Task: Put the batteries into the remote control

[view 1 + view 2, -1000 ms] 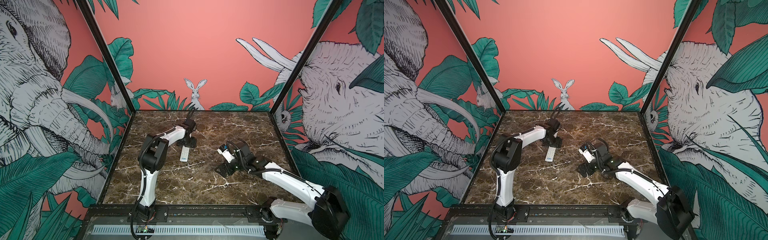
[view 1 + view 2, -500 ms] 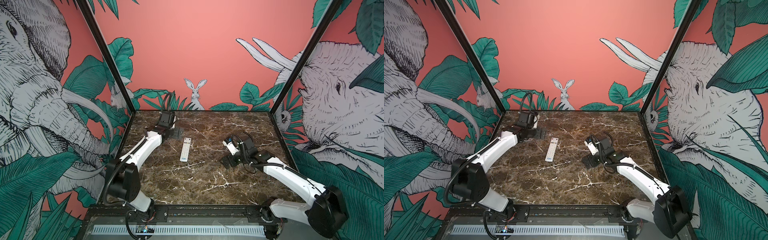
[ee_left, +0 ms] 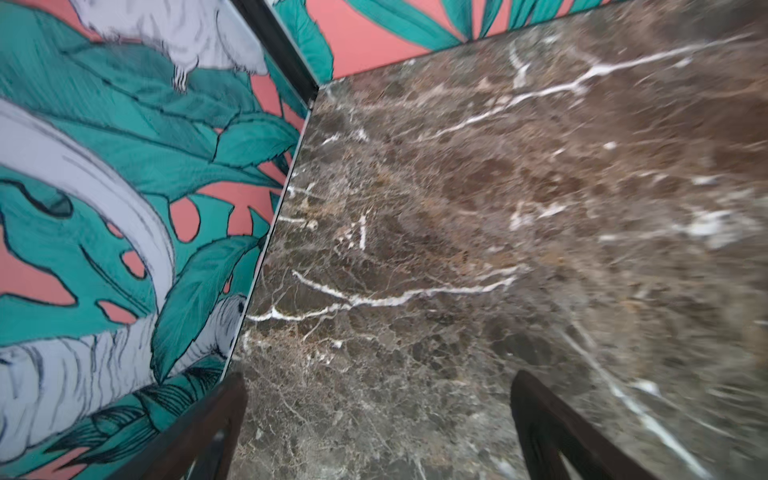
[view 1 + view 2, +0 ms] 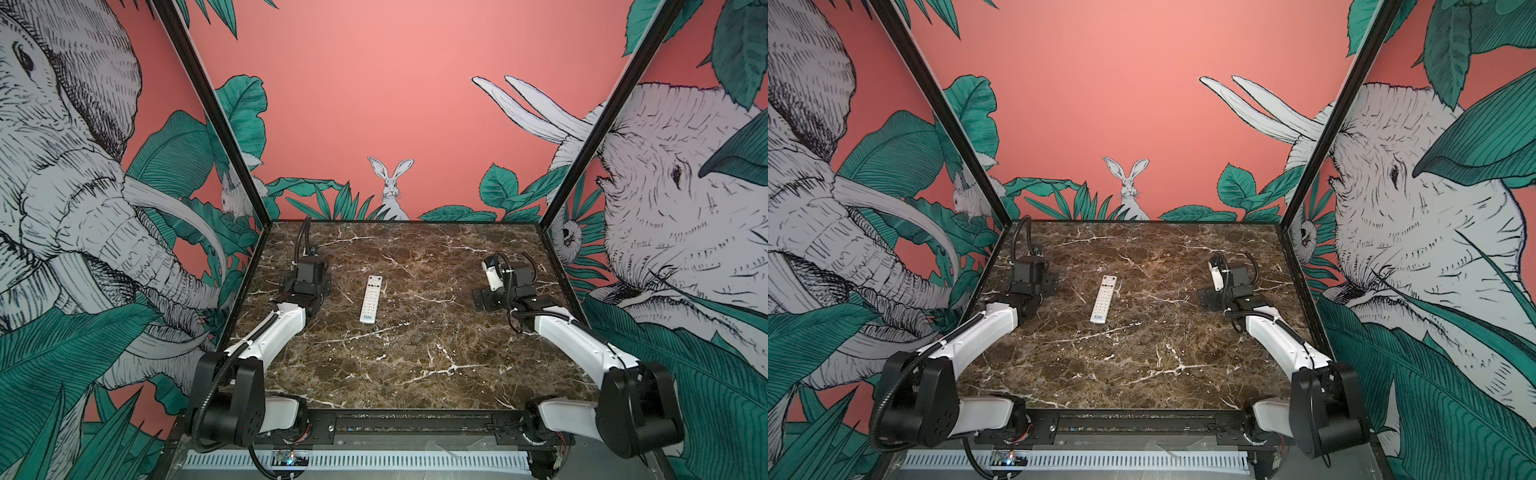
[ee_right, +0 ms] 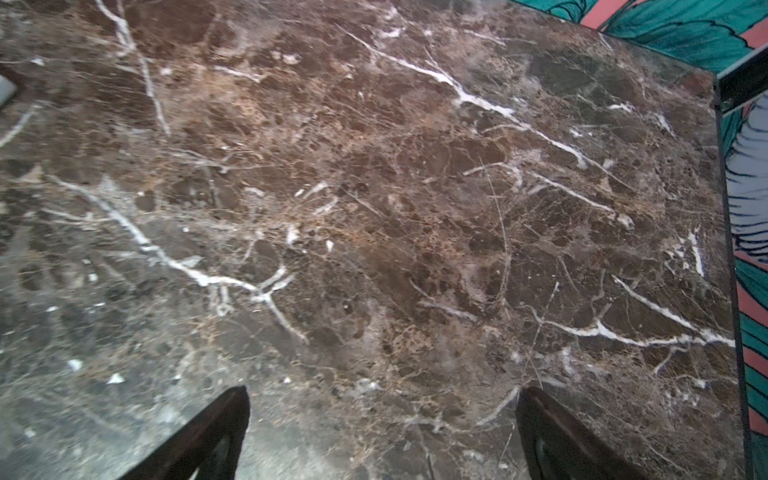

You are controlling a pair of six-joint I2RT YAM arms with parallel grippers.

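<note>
Both grippers are hanging spread wide w/ nothing held: left gripper and right gripper are flanking the remote control, which is lying buttons-up between them, well apart from each. No batteries are showing anywhere, so risk is judging loading done w/o any view of the back compartment.

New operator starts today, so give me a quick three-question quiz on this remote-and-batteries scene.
1. True or false: the remote control lies buttons up on the table.
2. The left gripper is: A) shut on the remote, B) open and empty, C) holding a battery.
3. Between which two things does the remote lie?

Key:
1. True.
2. B.
3. Between the left gripper and the right gripper, touching neither.
</note>
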